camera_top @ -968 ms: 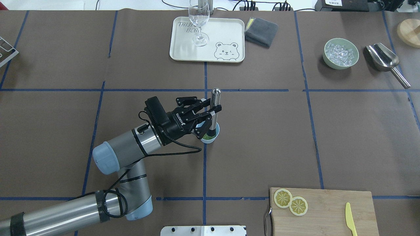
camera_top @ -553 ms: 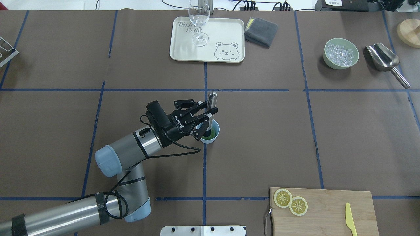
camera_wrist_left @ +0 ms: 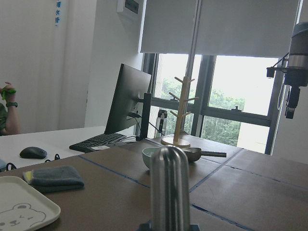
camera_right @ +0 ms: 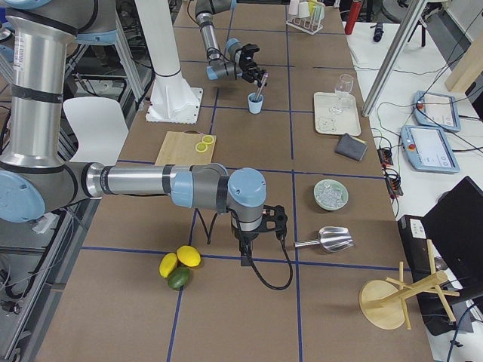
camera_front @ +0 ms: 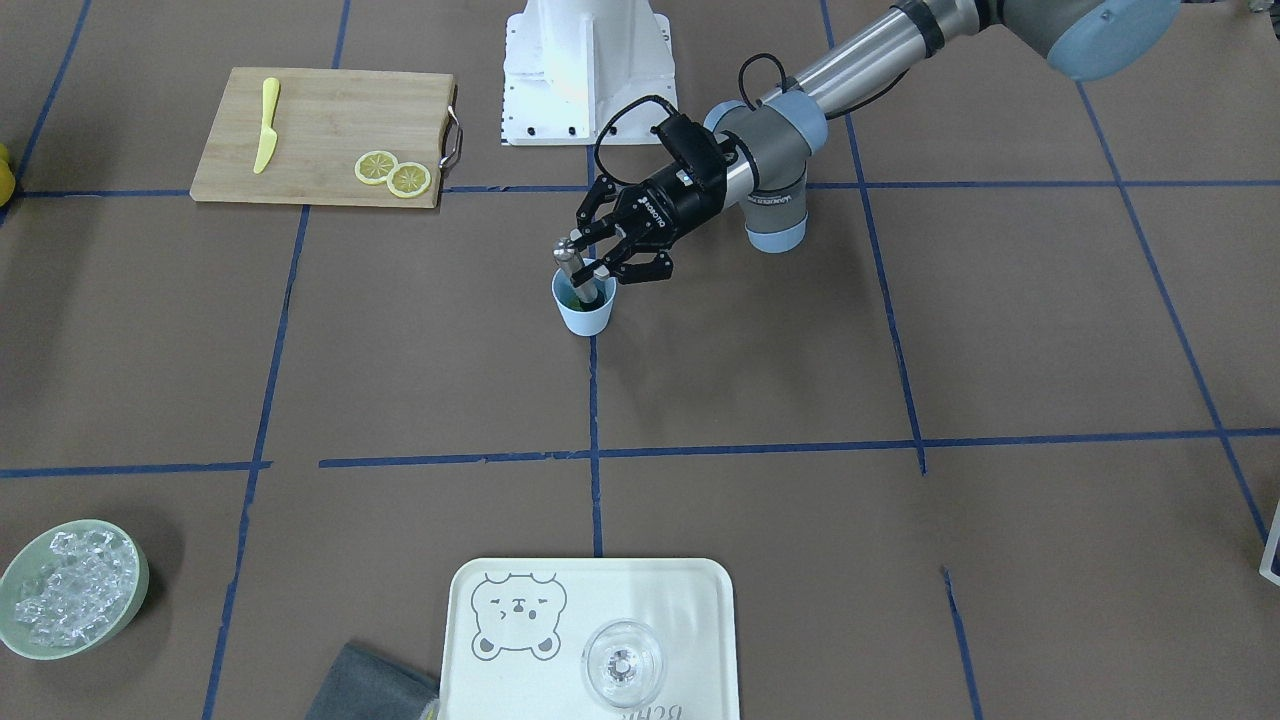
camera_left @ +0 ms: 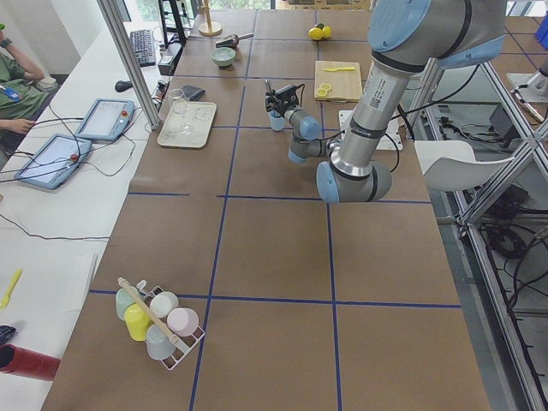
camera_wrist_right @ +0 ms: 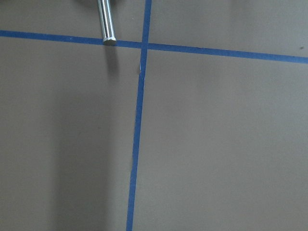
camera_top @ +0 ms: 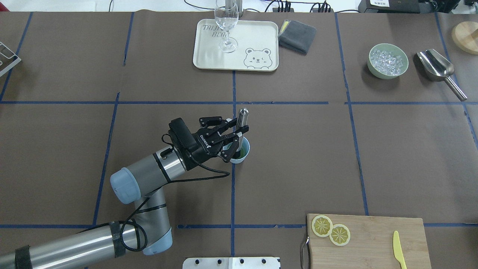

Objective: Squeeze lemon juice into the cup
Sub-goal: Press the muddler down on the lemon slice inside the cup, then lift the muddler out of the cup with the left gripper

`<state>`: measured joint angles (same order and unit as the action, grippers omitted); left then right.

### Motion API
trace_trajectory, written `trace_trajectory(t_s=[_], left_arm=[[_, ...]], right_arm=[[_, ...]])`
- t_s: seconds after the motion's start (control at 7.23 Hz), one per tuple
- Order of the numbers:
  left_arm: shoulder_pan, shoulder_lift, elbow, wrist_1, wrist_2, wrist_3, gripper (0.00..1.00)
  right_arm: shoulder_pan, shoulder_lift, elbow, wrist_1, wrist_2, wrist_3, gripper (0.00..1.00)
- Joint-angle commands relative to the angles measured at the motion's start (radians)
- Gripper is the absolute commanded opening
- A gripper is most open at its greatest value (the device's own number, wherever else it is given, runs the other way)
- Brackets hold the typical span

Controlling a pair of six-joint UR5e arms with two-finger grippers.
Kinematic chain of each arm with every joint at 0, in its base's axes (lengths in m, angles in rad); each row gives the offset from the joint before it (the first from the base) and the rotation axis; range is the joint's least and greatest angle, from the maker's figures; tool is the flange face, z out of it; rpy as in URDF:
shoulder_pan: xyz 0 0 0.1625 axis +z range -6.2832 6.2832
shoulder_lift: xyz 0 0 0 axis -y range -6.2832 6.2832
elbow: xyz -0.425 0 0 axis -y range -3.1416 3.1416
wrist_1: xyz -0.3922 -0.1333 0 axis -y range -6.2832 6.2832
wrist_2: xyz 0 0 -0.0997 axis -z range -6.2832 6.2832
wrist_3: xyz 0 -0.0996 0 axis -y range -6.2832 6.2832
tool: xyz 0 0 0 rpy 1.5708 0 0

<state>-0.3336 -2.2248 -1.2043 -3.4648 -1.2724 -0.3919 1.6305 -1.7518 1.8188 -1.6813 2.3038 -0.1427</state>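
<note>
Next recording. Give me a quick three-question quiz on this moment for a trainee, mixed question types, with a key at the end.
1. True or false: the metal rod held by the left gripper has its lower end inside the cup.
2. How many lemon slices lie on the cutting board? A: one. B: two. C: three.
3. Fill in the blank: the stemmed glass stands on the ____.

Key: 1 true. 2 B. 3 tray.
</note>
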Motion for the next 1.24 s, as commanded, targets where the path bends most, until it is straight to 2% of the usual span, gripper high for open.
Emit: trace_trajectory(t_s=[0.0,0.41,0.69,0.83,1.11], left_arm=[[-0.027,-0.003,-0.063,0.001,-0.005,-0.002,0.0],[-0.082,-0.003,-0.1,0.007,-0.013,-0.027,0.0],[-0.108,0.01,-0.107,0.074,-0.004,-0.155,0.0],[-0.146,0.011,-0.132,0.184,-0.004,-0.239,0.0],[-0.214,0.019,-0.312,0.663,-0.005,-0.291,0.0]], right_arm=[[0.0,0.0,-0.001,0.0,0.002,0.0,1.0],[0.008,-0.002,-0.001,0.0,0.003,-0.003,1.0],[0.008,-0.006,-0.003,0.0,0.003,-0.005,1.0],[0.008,-0.006,-0.001,0.0,0.003,-0.005,1.0],[0.008,-0.006,-0.003,0.0,0.003,-0.005,1.0]])
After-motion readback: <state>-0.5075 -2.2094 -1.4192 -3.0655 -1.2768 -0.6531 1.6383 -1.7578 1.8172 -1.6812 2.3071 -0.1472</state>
